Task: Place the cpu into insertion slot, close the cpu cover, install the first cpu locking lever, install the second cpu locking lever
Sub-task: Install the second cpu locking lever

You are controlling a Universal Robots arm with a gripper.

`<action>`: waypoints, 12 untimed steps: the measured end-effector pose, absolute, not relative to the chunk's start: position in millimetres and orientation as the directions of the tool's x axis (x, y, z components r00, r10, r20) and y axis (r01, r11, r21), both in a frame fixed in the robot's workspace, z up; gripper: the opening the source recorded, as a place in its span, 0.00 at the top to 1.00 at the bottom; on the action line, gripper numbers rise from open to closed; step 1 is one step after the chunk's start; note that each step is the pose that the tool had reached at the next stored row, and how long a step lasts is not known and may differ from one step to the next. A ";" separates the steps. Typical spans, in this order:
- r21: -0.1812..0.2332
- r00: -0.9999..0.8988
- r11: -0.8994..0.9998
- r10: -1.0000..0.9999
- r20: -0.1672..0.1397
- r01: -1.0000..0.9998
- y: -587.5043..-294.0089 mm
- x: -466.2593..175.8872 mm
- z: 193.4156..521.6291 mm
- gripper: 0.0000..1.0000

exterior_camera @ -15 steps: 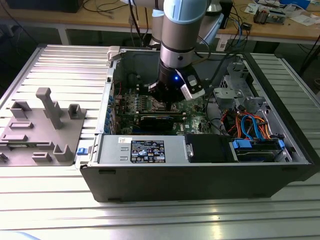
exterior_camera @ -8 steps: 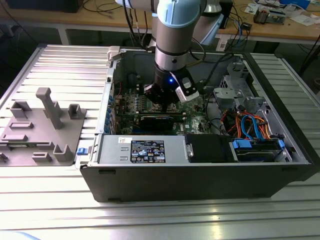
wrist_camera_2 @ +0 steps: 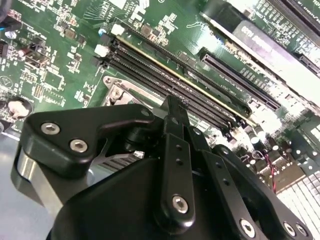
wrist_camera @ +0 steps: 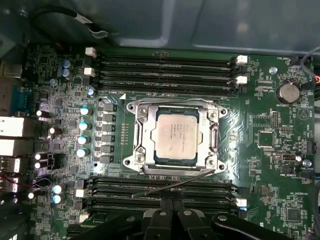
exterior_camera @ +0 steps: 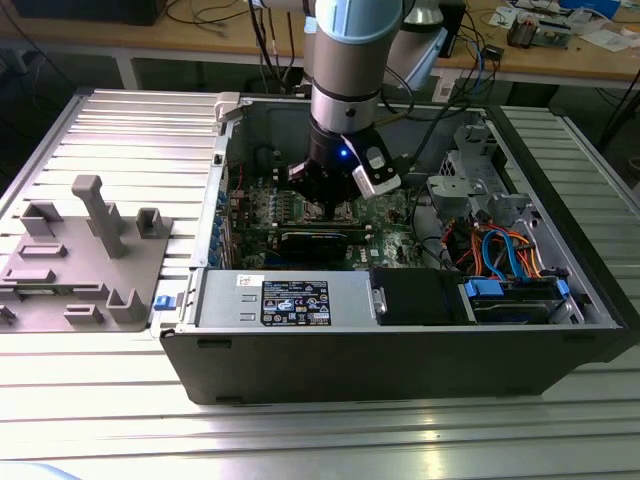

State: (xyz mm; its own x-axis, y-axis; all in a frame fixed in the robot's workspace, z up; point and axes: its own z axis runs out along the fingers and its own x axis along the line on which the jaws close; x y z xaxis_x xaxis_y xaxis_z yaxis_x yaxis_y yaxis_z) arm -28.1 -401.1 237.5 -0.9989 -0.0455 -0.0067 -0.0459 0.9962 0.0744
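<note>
The cpu (wrist_camera: 174,137) is lying flat, silver face up, in the slot (wrist_camera: 146,131) with the cover (wrist_camera: 214,136) down around it. A thin lever (wrist_camera: 175,183) is slanting between the slot and the claw (wrist_camera: 172,212), whose fingers are pressed together just beside it.

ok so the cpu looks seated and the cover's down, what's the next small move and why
Probably bring the pincer onto the loose locking lever and press it toward its catch. In the first wrist view the cpu sits in the socket with the cpu cover flat over it. That thin lever slants away from the frame, apparently unlatched, close to the pincer.
</note>
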 end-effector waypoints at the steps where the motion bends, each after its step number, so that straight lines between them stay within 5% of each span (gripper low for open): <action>1: 0.078 -0.999 0.996 -0.045 -0.007 -0.046 -401.1 -28.1 237.5 0.89; 6: 0.117 -0.999 0.992 -0.045 -0.009 -0.046 -401.0 -30.0 235.8 0.89; 12: 0.118 -0.999 0.992 -0.045 -0.009 -0.046 -401.0 -41.9 226.0 0.89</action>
State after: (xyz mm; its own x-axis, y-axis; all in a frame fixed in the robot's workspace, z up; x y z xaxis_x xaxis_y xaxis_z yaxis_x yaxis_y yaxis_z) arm -41.9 -401.0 226.0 -0.9989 -0.0452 -0.0086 -0.0459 0.9919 0.1181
